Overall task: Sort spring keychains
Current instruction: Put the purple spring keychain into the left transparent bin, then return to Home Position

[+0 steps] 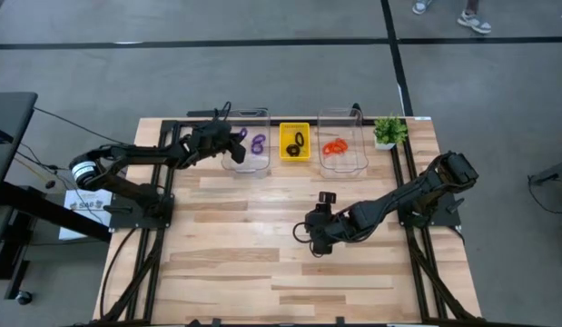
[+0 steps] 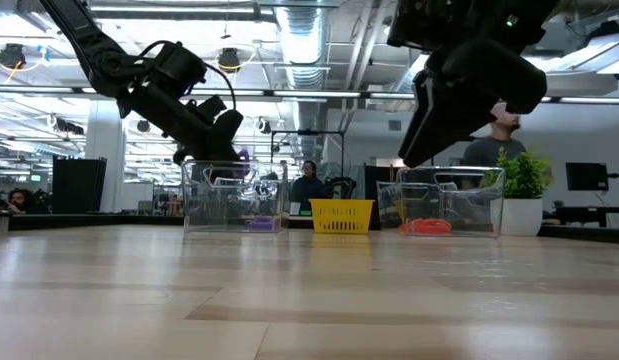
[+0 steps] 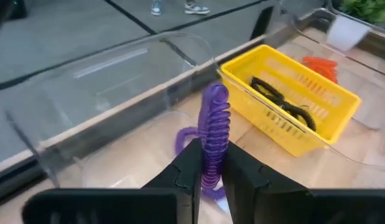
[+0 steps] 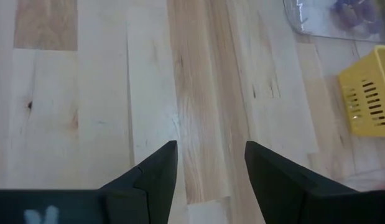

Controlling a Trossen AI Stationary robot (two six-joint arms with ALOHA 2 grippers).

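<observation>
My left gripper is over the left clear bin and is shut on a purple spring keychain. More purple keychains lie on that bin's floor. A black keychain lies in the yellow tray. Orange-red keychains lie in the right clear bin. My right gripper is open and empty above the middle of the table. My left gripper pinches the purple keychain's coil between its two fingers. The fingers slant down from the table's left. The coil sticks out past the fingertips, along the fingers, over the bin's inside.
A small potted plant stands at the far right, beside the right clear bin. The bins and the tray stand in a row along the far edge. Bare wood lies across the near half of the table. People show in the room behind.
</observation>
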